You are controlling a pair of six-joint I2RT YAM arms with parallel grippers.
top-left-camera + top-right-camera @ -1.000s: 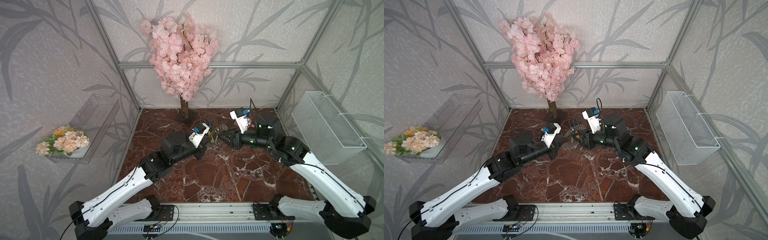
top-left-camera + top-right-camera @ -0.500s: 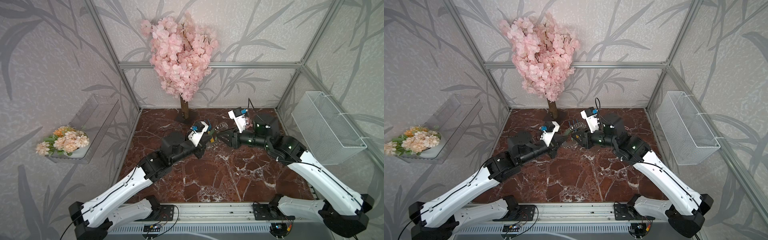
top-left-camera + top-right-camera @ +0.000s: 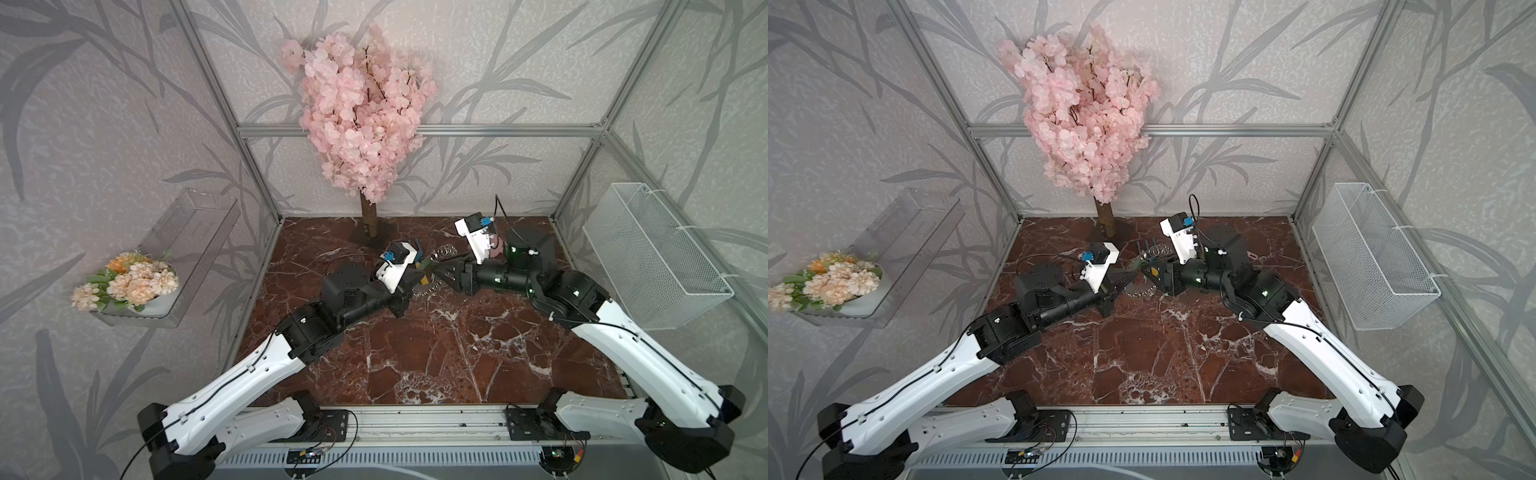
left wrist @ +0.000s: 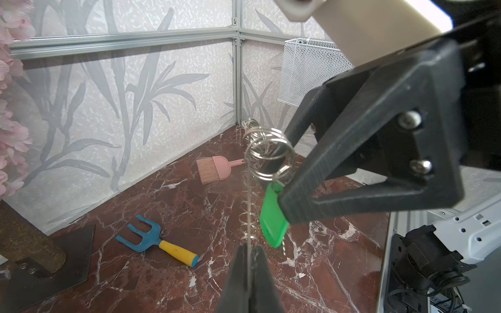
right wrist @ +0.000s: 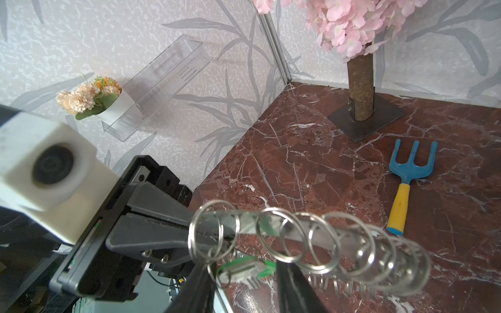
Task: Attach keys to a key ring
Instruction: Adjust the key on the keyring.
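The key ring point(image 5: 320, 239) is held up off the marble tabletop point(image 3: 415, 353), toward the back middle of the cell between the two arms, standing on edge so that the left wrist view sees it as a thin line fringed with small silver rings. The left gripper point(image 4: 248, 253) is clenched on its lower rim, fingers pressed flat against both faces of the disc. The green-tagged key point(image 4: 273, 216) hangs from a small ring beside the disc, and the right gripper point(image 4: 286, 170) grasps it: its jaws stand partly closed with the tag lying across the gap, touching both fingers in the right wrist view. In both top views the wrist cameras and black fingers cover most of this, so only parts of the disc's ring fringe show. On the tabletop behind lies a blue-and-yellow toy fork point(image 5: 406, 176), near the dark base plate point(image 5: 366, 119) of the pink blossom tree point(image 3: 361, 116). A pink brush point(image 4: 214, 169) lies farther toward the back right corner. A white wire basket point(image 3: 652, 257) hangs on the right wall, and a clear shelf point(image 3: 191, 232) with a flower pot point(image 3: 124, 282) on the left wall.
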